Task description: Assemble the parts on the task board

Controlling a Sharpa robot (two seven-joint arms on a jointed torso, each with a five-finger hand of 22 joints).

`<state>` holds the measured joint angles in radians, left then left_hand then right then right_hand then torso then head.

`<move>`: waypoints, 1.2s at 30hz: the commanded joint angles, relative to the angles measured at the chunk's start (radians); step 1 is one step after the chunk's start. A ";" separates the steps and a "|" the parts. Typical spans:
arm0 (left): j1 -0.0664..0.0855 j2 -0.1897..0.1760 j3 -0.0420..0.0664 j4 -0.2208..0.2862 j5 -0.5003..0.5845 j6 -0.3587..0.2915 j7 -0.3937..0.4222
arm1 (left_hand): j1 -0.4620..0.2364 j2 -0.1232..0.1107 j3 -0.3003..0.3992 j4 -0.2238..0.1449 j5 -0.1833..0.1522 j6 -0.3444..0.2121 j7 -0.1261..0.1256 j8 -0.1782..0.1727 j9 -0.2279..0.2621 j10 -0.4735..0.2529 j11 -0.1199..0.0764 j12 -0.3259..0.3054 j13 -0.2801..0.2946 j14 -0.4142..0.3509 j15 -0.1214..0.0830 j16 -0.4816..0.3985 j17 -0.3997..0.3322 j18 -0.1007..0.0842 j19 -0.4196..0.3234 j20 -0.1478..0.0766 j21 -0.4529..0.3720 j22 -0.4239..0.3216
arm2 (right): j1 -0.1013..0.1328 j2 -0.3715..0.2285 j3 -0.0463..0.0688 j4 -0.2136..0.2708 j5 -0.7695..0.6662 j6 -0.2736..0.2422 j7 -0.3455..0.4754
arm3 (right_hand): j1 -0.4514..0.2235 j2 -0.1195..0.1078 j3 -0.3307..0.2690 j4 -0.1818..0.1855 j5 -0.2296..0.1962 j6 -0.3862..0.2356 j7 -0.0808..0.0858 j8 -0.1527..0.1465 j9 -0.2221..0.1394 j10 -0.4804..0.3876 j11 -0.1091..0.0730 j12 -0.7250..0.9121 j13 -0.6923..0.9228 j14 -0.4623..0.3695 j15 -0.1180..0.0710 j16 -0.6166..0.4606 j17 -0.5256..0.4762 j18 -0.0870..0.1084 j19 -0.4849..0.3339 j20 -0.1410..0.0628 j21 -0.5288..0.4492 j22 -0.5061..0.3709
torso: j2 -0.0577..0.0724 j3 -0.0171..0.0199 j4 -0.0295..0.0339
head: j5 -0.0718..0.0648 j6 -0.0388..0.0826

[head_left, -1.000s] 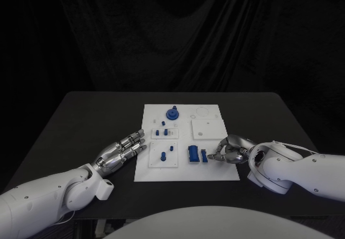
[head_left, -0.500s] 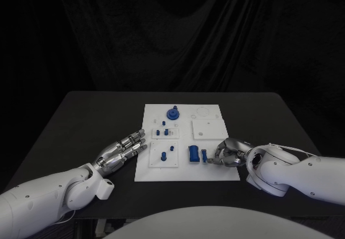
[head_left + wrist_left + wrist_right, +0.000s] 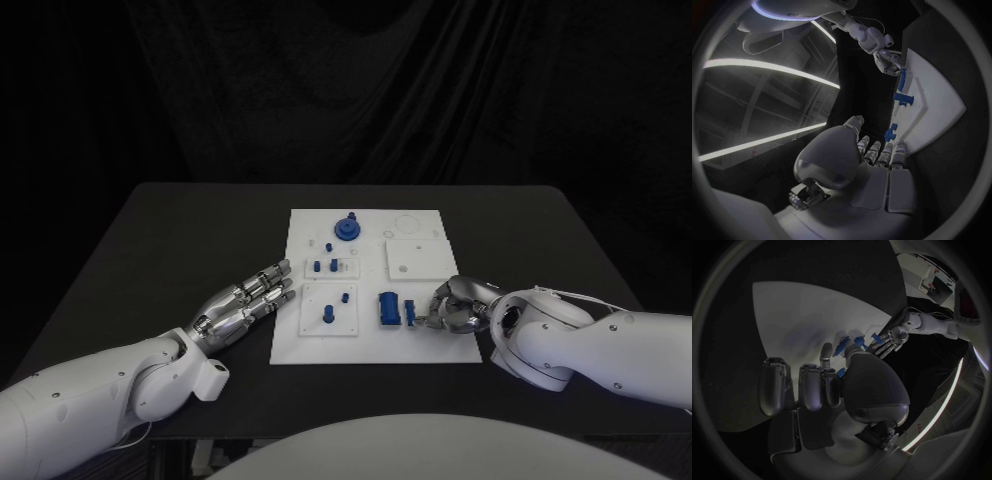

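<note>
The white task board [image 3: 433,345] lies mid-table. On it are a round blue part [image 3: 346,228] at the far end, small blue pegs [image 3: 326,266], a blue piece [image 3: 329,311] in the near-left plate, and a thick blue block [image 3: 388,308]. Just right of the block lies a narrow blue part [image 3: 411,312]. My right hand [image 3: 456,303] sits curled at the board's right edge, fingertips just right of that narrow part. A bit of blue [image 3: 841,372] shows between its thumb and fingers. My left hand [image 3: 248,303] lies flat, fingers stretched, beside the board's left edge, holding nothing.
A raised white square plate [image 3: 418,258] occupies the board's right middle. The black table [image 3: 188,240] spreads out on both sides of the board. A dark curtain hangs behind the table's far edge.
My right hand has barely moved and its fingers are still just right of the narrow blue part. The left hand and the other parts have stayed put.
</note>
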<state>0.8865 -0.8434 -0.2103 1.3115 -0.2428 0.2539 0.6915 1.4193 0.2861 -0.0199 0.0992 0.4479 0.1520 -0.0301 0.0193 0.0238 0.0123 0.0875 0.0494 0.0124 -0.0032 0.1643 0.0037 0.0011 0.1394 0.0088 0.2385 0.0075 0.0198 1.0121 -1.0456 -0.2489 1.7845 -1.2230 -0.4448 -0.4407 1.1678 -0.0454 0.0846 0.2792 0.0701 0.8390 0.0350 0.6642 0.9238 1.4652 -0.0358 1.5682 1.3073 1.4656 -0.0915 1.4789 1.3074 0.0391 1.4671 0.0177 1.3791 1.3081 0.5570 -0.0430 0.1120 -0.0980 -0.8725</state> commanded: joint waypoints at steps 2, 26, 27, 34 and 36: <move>-0.005 0.005 -0.001 -0.001 0.004 0.011 0.017 | -0.009 0.002 0.005 0.000 0.005 0.000 0.008 0.006 0.001 0.001 0.006 0.005 0.001 0.003 0.002 -0.004 -0.001 0.011 0.000 0.006 0.000 -0.001 | -0.003 0.009 0.000 -0.010 -0.011 0.019 -0.029 | 0.019 0.005 0.004 -0.009 0.013 -0.001 -0.009 0.007 0.003 0.106 -0.006 0.003 0.263 0.066 -0.010 0.000 0.049 0.010 0.030 -0.007 -0.007 0.198 | 0.000 -0.0002 -0.0002 | 0.001 0.000; -0.009 -0.003 -0.001 0.015 0.004 -0.022 0.093 | -0.014 -0.002 0.030 -0.018 0.041 0.023 0.015 0.011 0.004 0.008 0.014 0.021 0.004 0.003 0.000 -0.004 -0.001 0.009 0.001 0.002 0.000 -0.001 | -0.005 0.010 0.001 -0.012 -0.011 0.050 0.003 | 0.119 -0.035 -0.017 -0.072 -0.021 0.001 -0.009 0.011 0.010 0.106 -0.007 0.003 0.263 0.066 -0.012 0.000 0.051 0.011 0.026 -0.010 -0.016 0.196 | 0.000 0.0000 -0.0008 | 0.007 0.000; -0.009 -0.007 -0.001 0.019 0.004 -0.030 0.104 | -0.008 -0.006 0.042 -0.032 0.069 0.038 0.019 0.014 0.006 0.015 0.017 0.031 0.006 0.004 -0.004 -0.003 -0.001 0.009 0.001 -0.003 0.000 -0.001 | -0.005 0.005 0.001 -0.008 -0.011 0.038 0.013 | 0.115 -0.043 -0.023 -0.066 -0.022 0.003 -0.009 0.012 0.011 0.106 -0.007 0.003 0.263 0.066 -0.012 0.000 0.050 0.011 0.026 -0.010 -0.017 0.196 | -0.001 0.0000 -0.0012 | 0.007 0.000; -0.007 -0.044 -0.001 0.070 0.004 -0.082 0.144 | -0.012 -0.024 0.051 -0.041 0.076 0.089 0.038 0.023 0.012 0.037 0.044 0.078 0.014 0.007 -0.015 -0.001 0.001 0.004 0.004 -0.018 0.002 0.001 | 0.022 -0.033 0.003 0.009 -0.002 -0.228 0.214 | 0.147 0.005 0.011 -0.016 0.090 0.026 -0.022 -0.012 -0.021 0.106 -0.019 0.003 0.263 0.067 -0.020 0.001 0.055 0.006 0.034 -0.017 0.004 0.203 | -0.001 0.0003 -0.0012 | 0.000 0.000; 0.004 -0.065 -0.001 0.097 0.004 -0.093 0.143 | -0.009 -0.035 0.052 -0.048 0.084 0.097 0.060 0.022 0.012 0.037 0.047 0.083 0.014 0.006 -0.018 -0.001 0.000 0.000 0.005 -0.025 0.002 0.002 | 0.049 -0.040 0.003 0.009 0.023 -0.294 0.294 | 0.179 0.007 0.025 -0.015 0.162 0.034 -0.025 -0.022 -0.037 0.106 -0.021 0.003 0.263 0.056 -0.022 -0.022 0.008 0.014 0.019 -0.018 -0.031 0.192 | -0.001 0.0005 -0.0012 | 0.003 0.000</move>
<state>0.8825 -0.9022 -0.2123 1.3943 -0.2422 0.2064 0.6917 1.4096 0.2575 0.0325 0.0551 0.5285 0.2513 0.0246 0.0387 0.0342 0.0521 0.1272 0.1281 0.0258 0.0011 0.1527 0.0037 0.0019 0.1392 0.0140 0.2187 0.0074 0.0208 1.0464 -1.0821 -0.2489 1.7897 -1.2231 -0.5537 -0.3140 1.3405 -0.0392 0.1074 0.2635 0.2208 0.8661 0.0083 0.6442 0.8898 1.4653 -0.0503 1.5682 1.3081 1.4655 -0.1055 1.4589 1.3045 0.0390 1.4654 0.0054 1.3529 1.3076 0.5564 -0.0429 0.1108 -0.0955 -0.8725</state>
